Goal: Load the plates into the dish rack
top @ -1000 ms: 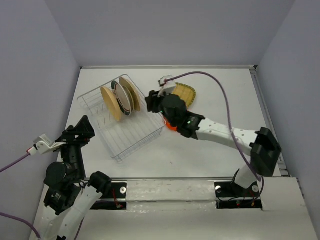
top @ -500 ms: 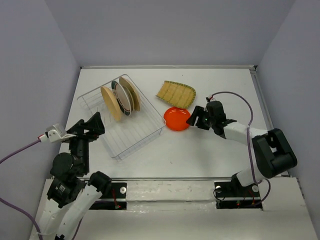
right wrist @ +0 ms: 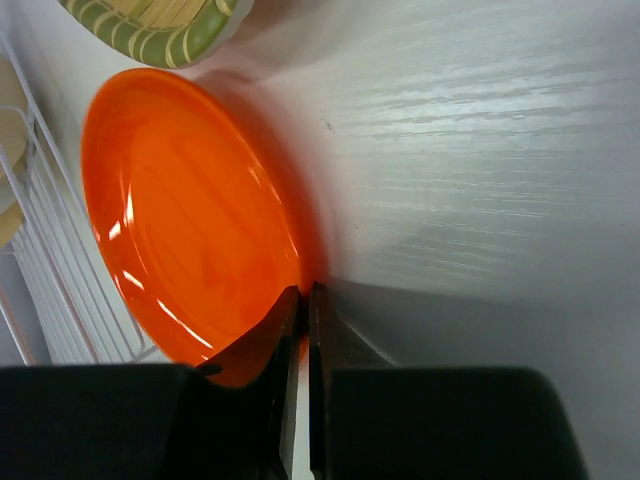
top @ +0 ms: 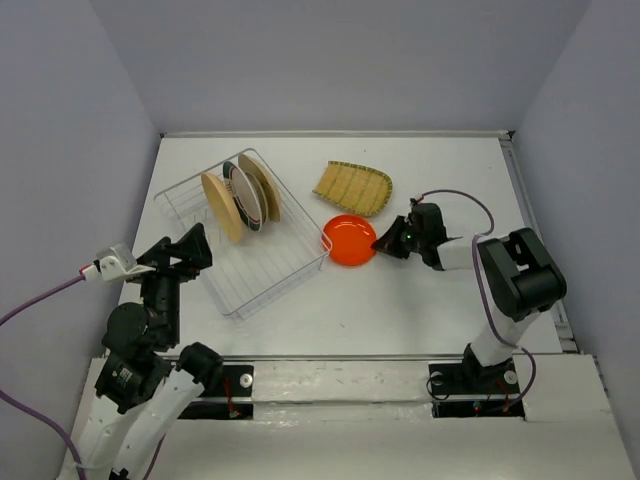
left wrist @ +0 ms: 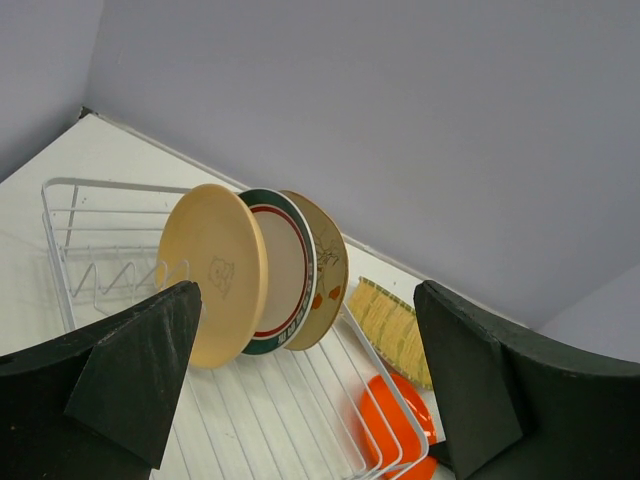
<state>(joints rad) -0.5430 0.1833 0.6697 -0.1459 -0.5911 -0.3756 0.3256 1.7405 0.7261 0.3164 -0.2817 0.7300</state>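
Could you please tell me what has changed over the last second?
The right arm drew back from over the orange-red plate to its right side; the right tool shut there, tips at the rim, and the plate slid slightly left toward the dish rack. The left tool, open, shifted a little right. The three racked plates and the fan-shaped plate stayed put.

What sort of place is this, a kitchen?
Likely a robot test bench, not a kitchen: a white table boxed in by bare grey walls, a left arm and right arm bolted at its near edge, a rack holding plates.
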